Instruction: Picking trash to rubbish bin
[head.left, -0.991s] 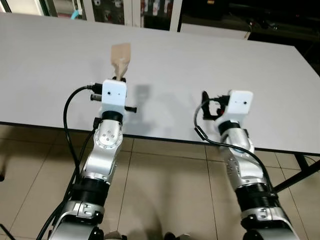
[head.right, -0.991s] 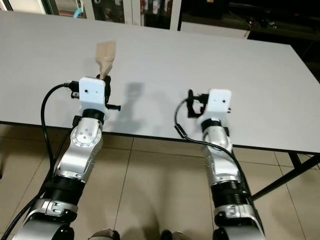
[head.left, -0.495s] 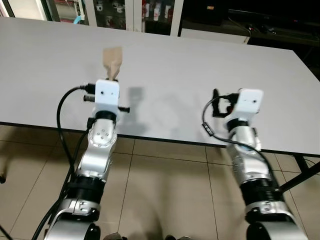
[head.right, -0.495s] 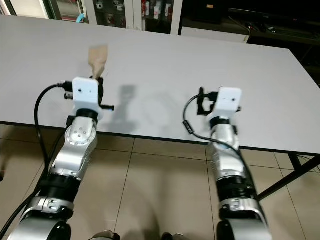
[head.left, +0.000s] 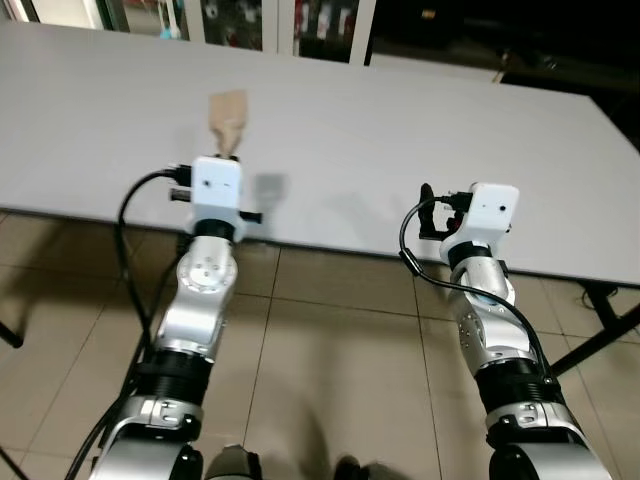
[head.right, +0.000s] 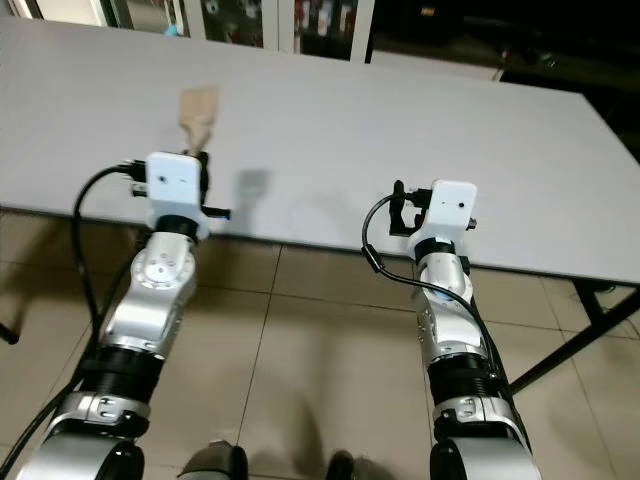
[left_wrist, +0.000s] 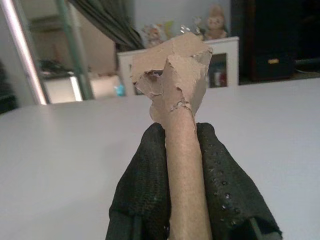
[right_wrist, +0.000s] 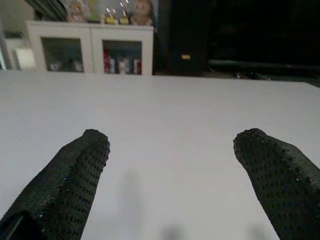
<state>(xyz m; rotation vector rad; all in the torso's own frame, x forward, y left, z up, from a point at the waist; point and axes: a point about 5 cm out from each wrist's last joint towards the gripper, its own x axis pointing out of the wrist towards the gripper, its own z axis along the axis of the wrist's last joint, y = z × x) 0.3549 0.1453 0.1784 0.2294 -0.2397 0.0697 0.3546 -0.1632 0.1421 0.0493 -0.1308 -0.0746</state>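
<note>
Your left gripper (left_wrist: 182, 200) had its 2 black fingers pinched on the torn brown cardboard tube (left_wrist: 177, 110), held roughly level over the near edge of the grey table (head.left: 420, 130). Your right gripper (right_wrist: 175, 170) hung empty, its fingers spread wide above the tabletop. The grip sat low on a crumpled tube, so a jolt while walking could have tipped or slipped it loose.

Even indoor light, soft shadows on the white table (head.left: 400, 130), dark background, wrist views slightly soft.
</note>
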